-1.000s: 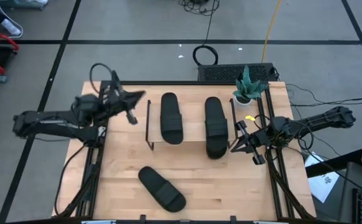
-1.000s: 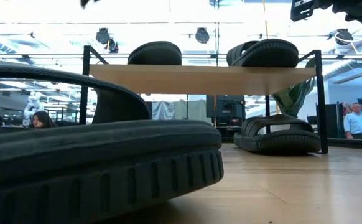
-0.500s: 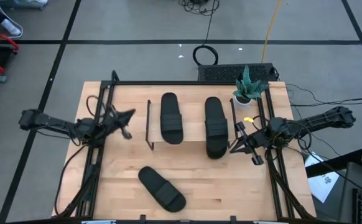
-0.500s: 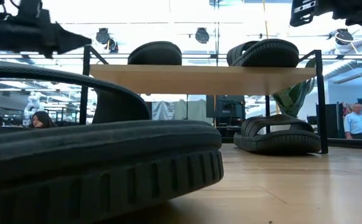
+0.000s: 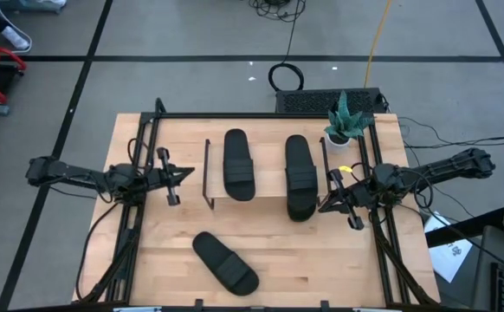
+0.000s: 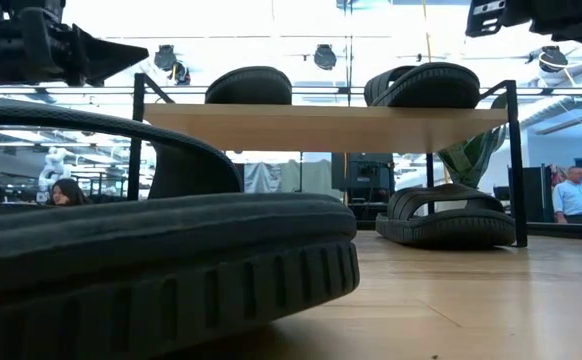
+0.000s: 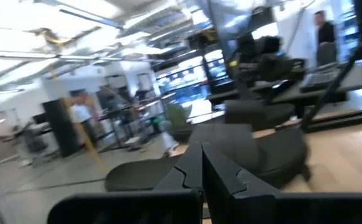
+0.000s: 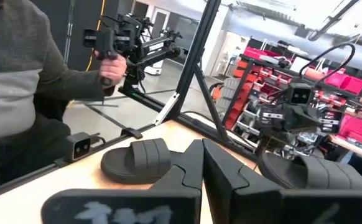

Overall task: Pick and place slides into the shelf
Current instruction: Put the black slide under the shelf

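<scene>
- 3 slides are seen stored at the shelf: 1 on the plank's left part, 1 on its right part, and 1 beneath the plank on the tabletop, at the right end, as the low view shows.
- 1 slide is left loose on the tabletop, well apart from the shelf and lying at a slant near the front edge; it is judged to be the only one not yet put away.
- Space is kept free under the plank's left part, where the low view shows nothing, so a place for the loose slide is judged to be available there.
- The left gripper is held above the table just beside the shelf's left frame, fingers pressed together and nothing between them.
- The right gripper is held beside the shelf's right end, close to the toe of the right-hand slide, fingers likewise together and carrying nothing.
- A small potted plant is set at the table's back right corner, clear of the shelf.
- No brand, label or legible writing is found on the slides or the shelf.
</scene>
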Robot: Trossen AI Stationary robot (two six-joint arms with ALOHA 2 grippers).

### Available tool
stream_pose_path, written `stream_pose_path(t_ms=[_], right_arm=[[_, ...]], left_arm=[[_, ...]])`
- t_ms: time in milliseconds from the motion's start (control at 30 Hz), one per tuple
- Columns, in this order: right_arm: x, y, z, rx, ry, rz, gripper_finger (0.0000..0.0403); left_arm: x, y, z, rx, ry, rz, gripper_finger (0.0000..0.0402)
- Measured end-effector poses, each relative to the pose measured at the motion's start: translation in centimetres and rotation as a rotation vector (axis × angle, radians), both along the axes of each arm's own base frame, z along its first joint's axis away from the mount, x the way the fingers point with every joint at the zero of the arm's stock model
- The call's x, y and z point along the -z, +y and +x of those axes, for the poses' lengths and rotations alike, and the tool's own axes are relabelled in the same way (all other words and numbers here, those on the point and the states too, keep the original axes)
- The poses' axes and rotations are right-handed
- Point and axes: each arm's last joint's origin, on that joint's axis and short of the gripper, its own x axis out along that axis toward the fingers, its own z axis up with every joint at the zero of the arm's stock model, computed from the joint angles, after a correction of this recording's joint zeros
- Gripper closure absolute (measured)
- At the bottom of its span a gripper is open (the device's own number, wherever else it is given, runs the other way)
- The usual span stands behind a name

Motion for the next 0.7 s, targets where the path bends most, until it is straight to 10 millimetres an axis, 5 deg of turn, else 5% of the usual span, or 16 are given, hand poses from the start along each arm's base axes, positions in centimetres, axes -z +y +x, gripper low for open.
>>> stream_pose_path(t_ms=[200,700], right_arm=[[0.27,0.03,0.15,0.000,0.025,-0.002,0.0403],[0.57,0.12,0.56,-0.001,0.044,-0.004,0.0403]], left_arm=[[0.32,-0.64,0.12,0.226,0.027,-0.018,0.0401],[0.94,-0.56,0.21,0.209,0.083,-0.110,0.0391]])
